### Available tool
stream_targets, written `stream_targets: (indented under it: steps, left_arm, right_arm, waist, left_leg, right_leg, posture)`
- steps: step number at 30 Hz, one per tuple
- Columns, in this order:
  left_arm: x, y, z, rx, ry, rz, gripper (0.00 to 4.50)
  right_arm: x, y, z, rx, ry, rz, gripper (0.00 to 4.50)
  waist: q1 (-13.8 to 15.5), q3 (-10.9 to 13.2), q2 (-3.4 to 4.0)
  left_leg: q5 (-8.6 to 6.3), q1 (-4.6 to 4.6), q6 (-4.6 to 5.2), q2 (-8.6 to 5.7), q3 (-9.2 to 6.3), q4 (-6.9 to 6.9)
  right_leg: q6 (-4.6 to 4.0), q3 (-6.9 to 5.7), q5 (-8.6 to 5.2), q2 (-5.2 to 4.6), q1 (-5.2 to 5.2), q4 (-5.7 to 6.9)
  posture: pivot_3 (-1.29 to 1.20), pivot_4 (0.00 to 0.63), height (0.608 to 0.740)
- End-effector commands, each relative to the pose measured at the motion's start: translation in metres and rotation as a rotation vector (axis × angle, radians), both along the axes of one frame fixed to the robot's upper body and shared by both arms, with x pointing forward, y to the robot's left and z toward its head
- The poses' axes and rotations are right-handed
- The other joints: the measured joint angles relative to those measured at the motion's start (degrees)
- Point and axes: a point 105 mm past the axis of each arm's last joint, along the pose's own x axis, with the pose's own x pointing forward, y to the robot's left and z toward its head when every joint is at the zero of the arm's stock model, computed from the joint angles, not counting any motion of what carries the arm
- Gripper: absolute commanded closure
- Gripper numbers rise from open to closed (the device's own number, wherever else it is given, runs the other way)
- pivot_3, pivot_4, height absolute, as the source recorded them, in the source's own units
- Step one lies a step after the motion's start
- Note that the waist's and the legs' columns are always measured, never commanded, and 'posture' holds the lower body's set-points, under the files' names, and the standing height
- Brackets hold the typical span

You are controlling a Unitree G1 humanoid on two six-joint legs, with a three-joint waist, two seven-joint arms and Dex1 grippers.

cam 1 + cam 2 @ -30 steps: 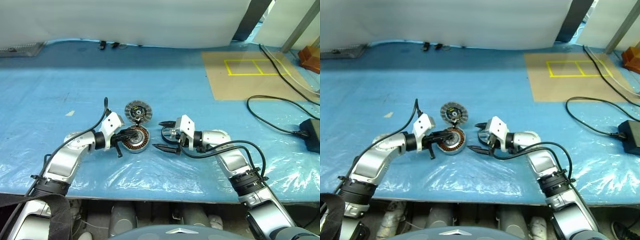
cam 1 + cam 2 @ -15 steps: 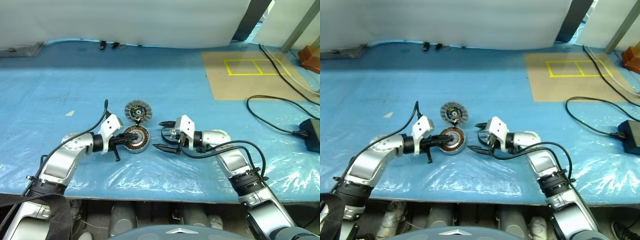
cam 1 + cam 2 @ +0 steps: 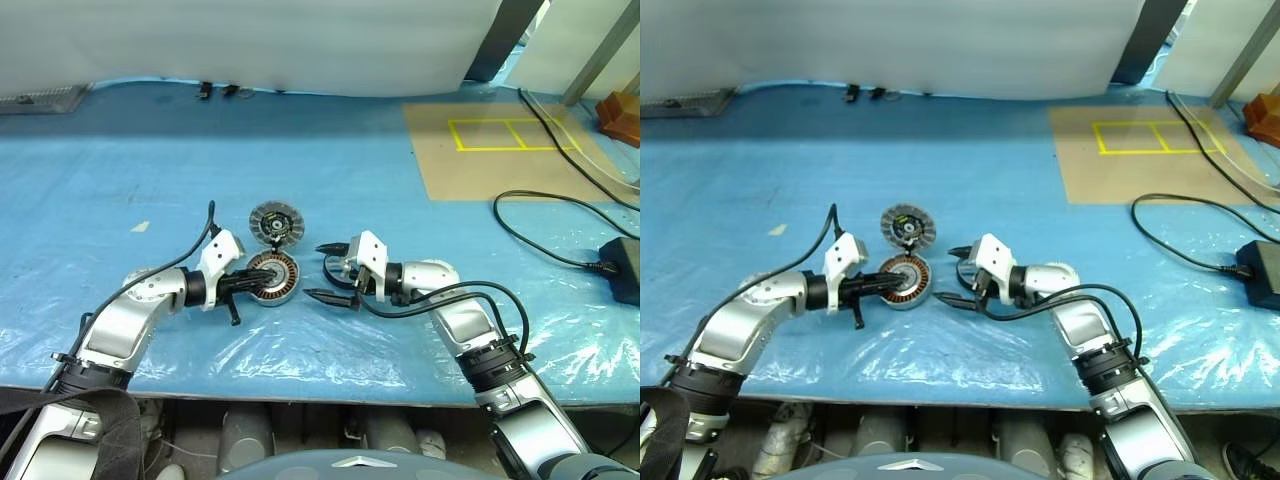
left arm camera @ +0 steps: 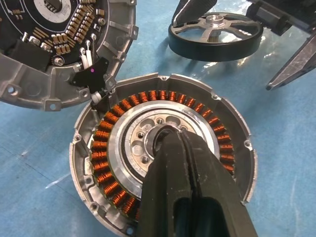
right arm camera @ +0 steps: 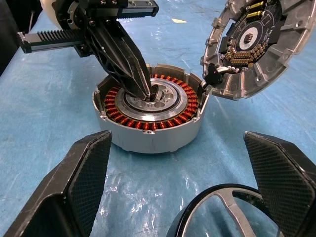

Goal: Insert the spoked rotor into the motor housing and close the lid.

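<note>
1. Your left gripper [image 4: 170, 140], two smooth black fingers pressed together with nothing between them, has its tips resting in the central bore of the motor housing.
2. The motor housing [image 4: 163, 153] is a shallow round puck of cast silver metal, sitting on the crinkled blue plastic sheet [image 3: 330, 190] that covers the table. Inside it you see a ring of copper-coloured windings [image 4: 106, 148] around a machined silver centre with small holes.
3. The lid [image 4: 59, 44] is a round silver-rimmed disc joined to the housing's rim at about 12 o'clock in the head views, swung open and leaning back. Its dark inner face carries radial rows of small grey and gold parts.
4. The spoked rotor [image 4: 215, 35], a smooth black ring with thin silvery spokes and a pale hub, lies flat on the sheet at 3 o'clock of the housing, just beside it and outside it.
5. Your right gripper [image 3: 329, 270] stands wide open, its textured black fingers [image 5: 74, 182] spread on either side of the rotor without closing on it.
6. Further toward 2 o'clock lies a brown cardboard sheet [image 3: 500, 160] with yellow tape rectangles, and a black cable [image 3: 545, 250] loops beside it.
</note>
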Motion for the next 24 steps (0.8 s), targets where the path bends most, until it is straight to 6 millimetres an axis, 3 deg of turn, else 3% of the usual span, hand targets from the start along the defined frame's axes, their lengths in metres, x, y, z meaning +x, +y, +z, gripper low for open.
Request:
stream_targets:
  steps: [1,9,24]
  left_arm:
    - [0.0,0.004,0.019,-0.023,-0.049,-0.002,4.47]
    - [0.004,-0.003,0.024,-0.057,-0.081,0.01,4.47]
    - [0.015,-0.008,-0.006,0.035,-0.134,0.076,4.47]
  right_arm:
    - [0.0,0.003,0.009,0.012,-0.037,0.015,0.0]
    - [0.001,0.002,0.007,0.009,-0.036,0.015,0.0]
    - [0.001,0.001,0.007,0.005,-0.04,0.012,0.0]
  waist:
    - [0.0,0.0,0.0]
    - [0.0,0.0,0.0]
    - [0.0,0.0,0.0]
  left_leg:
    - [0.0,0.0,0.0,0.0,0.0,0.0]
    - [0.0,0.0,0.0,0.0,0.0,0.0]
    - [0.0,-0.03,0.01,0.0,-0.01,0.0]
  right_leg:
    - [0.0,0.0,0.0,0.0,0.0,0.0]
    - [0.0,0.0,0.0,0.0,0.0,-0.01]
    - [0.0,0.0,0.0,0.0,0.0,-0.02]
  posture:
    - [0.0,0.15,0.74]
    - [0.0,0.15,0.74]
    - [0.0,0.15,0.74]
